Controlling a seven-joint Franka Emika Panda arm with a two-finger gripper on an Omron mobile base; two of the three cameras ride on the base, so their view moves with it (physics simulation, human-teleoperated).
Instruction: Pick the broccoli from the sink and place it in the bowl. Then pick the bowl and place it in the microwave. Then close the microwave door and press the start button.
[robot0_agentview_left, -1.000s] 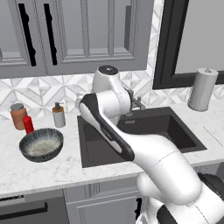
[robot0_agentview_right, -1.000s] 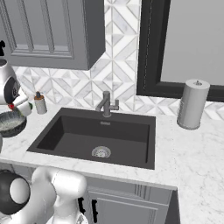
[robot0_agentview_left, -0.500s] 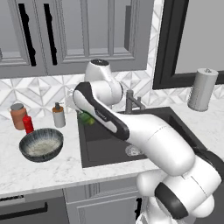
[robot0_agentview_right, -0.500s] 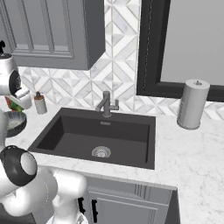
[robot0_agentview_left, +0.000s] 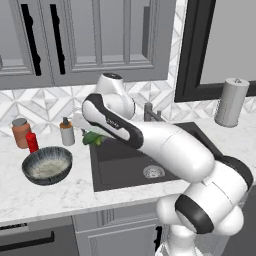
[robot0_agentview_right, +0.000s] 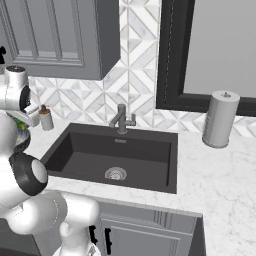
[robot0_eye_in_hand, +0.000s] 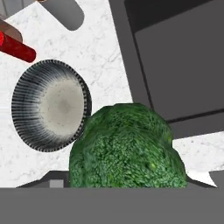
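The bright-green broccoli (robot0_agentview_left: 92, 139) hangs high above the counter at the sink's left rim, with my gripper (robot0_agentview_left: 89, 134) shut on it. In the hand view the broccoli (robot0_eye_in_hand: 127, 148) bulks large at the bottom and hides my fingertips. The bowl (robot0_agentview_left: 47, 165) stands on the counter left of the sink (robot0_agentview_left: 125, 167). From the hand the bowl (robot0_eye_in_hand: 50, 105), with its pale inside and nothing in it, lies up and to the left of the broccoli, and the dark sink (robot0_eye_in_hand: 175, 65) is to the right. The microwave and its door are out of view.
A red jar (robot0_agentview_left: 32, 142), a brown jar (robot0_agentview_left: 21, 132) and a soap bottle (robot0_agentview_left: 66, 132) stand behind the bowl near the tiled wall. The faucet (robot0_agentview_right: 121, 119) rises behind the sink. A paper towel roll (robot0_agentview_right: 220, 119) stands on the right counter. Cabinets hang overhead.
The arm has swung left from over the sink to its left rim, carrying the broccoli toward the bowl's side. The bowl and jars have stayed put.
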